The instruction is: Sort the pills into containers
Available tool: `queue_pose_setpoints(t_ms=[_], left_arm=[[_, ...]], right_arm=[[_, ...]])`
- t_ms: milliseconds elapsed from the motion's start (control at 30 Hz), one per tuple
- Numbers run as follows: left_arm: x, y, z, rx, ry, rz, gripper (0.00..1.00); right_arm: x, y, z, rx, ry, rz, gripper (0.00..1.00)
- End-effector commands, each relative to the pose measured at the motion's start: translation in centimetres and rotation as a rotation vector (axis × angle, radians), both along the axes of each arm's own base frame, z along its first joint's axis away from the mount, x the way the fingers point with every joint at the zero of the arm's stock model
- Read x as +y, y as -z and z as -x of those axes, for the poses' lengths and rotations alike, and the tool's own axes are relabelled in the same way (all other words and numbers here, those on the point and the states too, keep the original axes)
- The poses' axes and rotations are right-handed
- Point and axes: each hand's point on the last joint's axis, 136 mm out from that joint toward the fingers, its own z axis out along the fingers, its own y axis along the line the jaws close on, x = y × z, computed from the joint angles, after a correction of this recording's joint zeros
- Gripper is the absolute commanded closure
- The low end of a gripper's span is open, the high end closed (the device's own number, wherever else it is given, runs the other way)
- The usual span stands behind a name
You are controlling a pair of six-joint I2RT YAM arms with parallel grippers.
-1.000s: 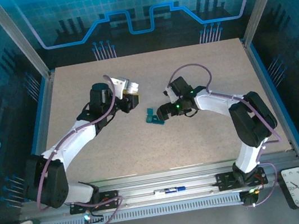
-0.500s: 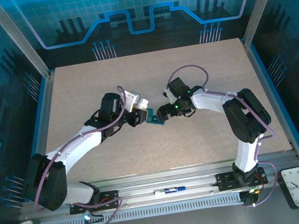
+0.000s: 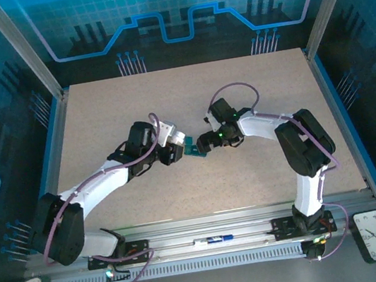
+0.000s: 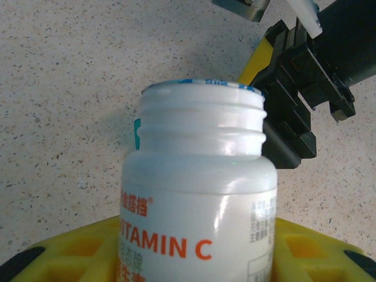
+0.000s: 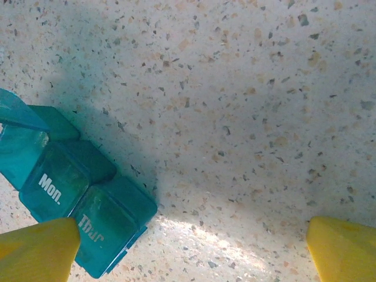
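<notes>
Contents: one pill box (image 3: 191, 149) of translucent teal plastic, three square compartments visible, on a speckled table (image 3: 98, 112). One bottle (image 4: 200, 176), glossy white with a threaded neck and no cap, is pinched by the left gripper (image 3: 177, 143). Its mouth is now just beside the pill box, having swung in from well apart. The right gripper (image 5: 191, 252) has its yellow jaws spread wide at the pill box's other side.

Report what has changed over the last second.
The left gripper, holding the open vitamin C bottle, came down and toward the front, bringing the bottle's mouth up to the teal pill box. The right arm's elbow drew in slightly. The pill box stayed put; the right gripper stayed open beside it.
</notes>
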Motion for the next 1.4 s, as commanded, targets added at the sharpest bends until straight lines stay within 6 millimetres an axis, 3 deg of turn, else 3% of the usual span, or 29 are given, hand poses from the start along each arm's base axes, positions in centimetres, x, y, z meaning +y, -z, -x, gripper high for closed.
queue_pose_setpoints(t_ms=[0, 633, 1367], left_arm=[[-0.2, 0.7, 0.1, 0.026, 0.007, -0.024, 1.0], [-0.8, 2.7, 0.5, 0.133, 0.002, -0.055, 1.0], [-0.9, 6.7, 0.9, 0.351, -0.028, -0.193, 1.0]], right_arm=[[-0.3, 0.4, -0.6, 0.001, -0.002, 0.015, 0.0], [-1.0, 1.6, -0.2, 0.03, -0.007, 0.064, 0.0], [-1.1, 2.1, 0.0, 0.047, -0.015, 0.075, 0.0]])
